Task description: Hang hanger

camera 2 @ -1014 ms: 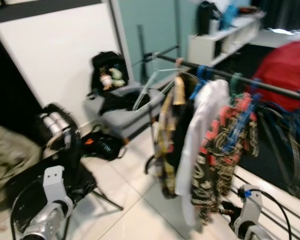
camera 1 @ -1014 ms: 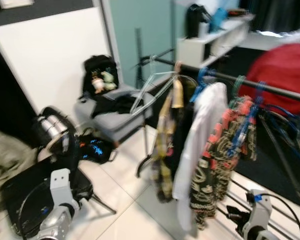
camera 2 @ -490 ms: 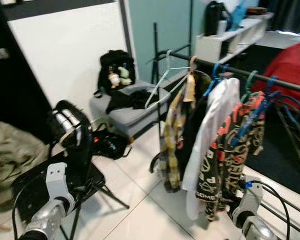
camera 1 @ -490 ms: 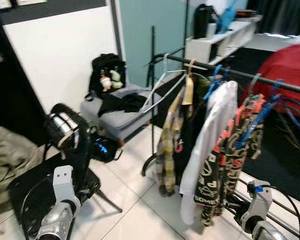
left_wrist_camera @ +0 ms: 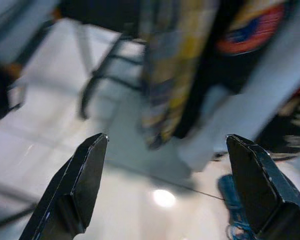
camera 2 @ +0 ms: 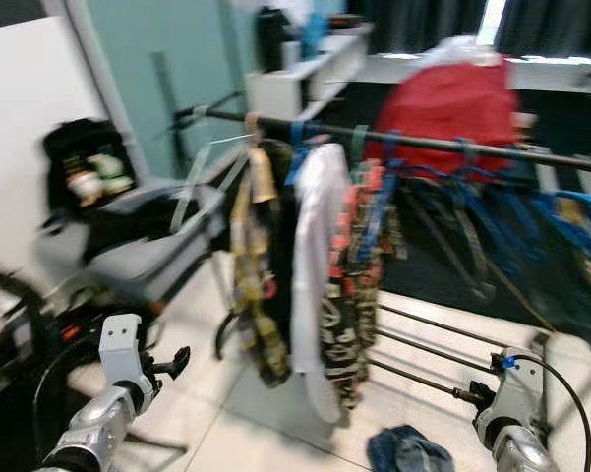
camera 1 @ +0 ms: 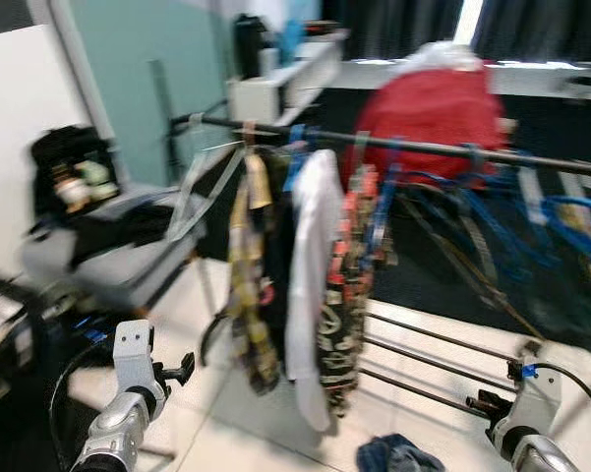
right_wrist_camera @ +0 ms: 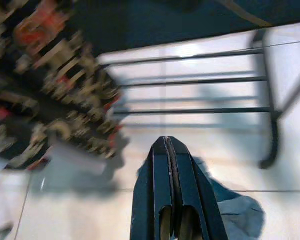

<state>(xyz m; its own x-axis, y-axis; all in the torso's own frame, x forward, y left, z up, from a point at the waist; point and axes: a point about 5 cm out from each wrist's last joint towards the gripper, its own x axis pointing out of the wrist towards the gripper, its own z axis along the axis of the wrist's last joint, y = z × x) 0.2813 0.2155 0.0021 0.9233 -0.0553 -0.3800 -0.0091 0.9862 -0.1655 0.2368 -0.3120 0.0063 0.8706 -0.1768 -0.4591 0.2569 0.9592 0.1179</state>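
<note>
A black clothes rail (camera 1: pixel 423 147) crosses the view at chest height. On it hang a clear empty hanger (camera 1: pixel 202 177), a yellow plaid shirt (camera 1: pixel 246 285), a white garment (camera 1: pixel 310 285), a patterned dark garment (camera 1: pixel 349 285) and several blue hangers (camera 1: pixel 531 216). My left gripper (camera 1: pixel 182 369) is low on the left, open, with nothing between its fingers (left_wrist_camera: pixel 85 180); it faces the plaid shirt (left_wrist_camera: pixel 174 75). My right gripper (camera 1: pixel 482 401) is low on the right, shut and empty (right_wrist_camera: pixel 166 140), above a blue cloth (right_wrist_camera: pixel 229 210) on the floor.
The rack's base bars (camera 1: pixel 423 364) lie on the white tiles under the clothes. A grey seat (camera 1: pixel 108 256) with a black bag (camera 1: pixel 69 172) stands left. A red beanbag (camera 1: pixel 433 108) sits behind the rail, a white shelf (camera 1: pixel 275 84) beyond.
The camera has swung to the right, so the rack now sits in the middle and the blue cloth on the floor has come into view. Both grippers have moved sideways.
</note>
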